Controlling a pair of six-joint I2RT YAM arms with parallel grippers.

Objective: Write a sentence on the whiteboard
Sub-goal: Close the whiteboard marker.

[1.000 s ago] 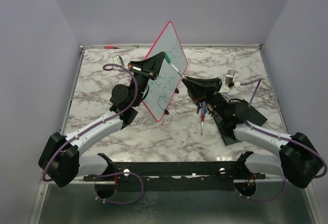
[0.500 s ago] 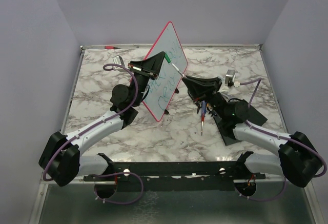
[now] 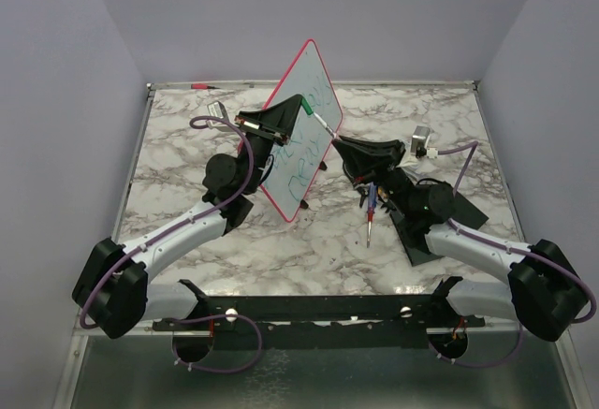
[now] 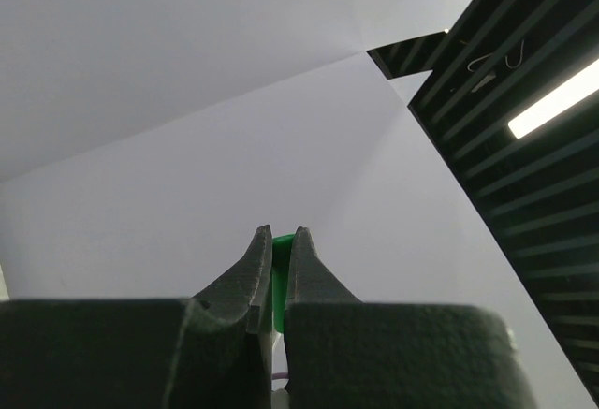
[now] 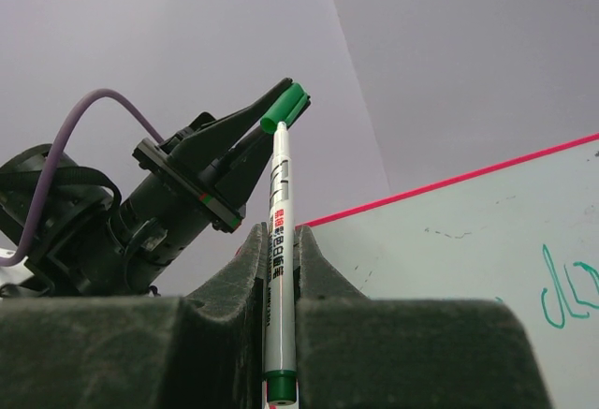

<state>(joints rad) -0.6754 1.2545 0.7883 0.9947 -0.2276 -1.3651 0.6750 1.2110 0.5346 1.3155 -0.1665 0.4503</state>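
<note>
The whiteboard stands tilted on edge at mid-table, red-pink rim up, with green handwriting on its face. It also shows in the right wrist view. A white marker spans between my two grippers in front of the board. My left gripper is shut on the marker's green cap. My right gripper is shut on the white barrel. In the right wrist view the cap sits in the left gripper's fingertips. I cannot tell whether the cap is seated on the barrel.
A red and blue pen lies on the marble table right of the board. A black pad lies under my right arm. A red marker lies at the table's far edge. Walls close in the table's sides and back.
</note>
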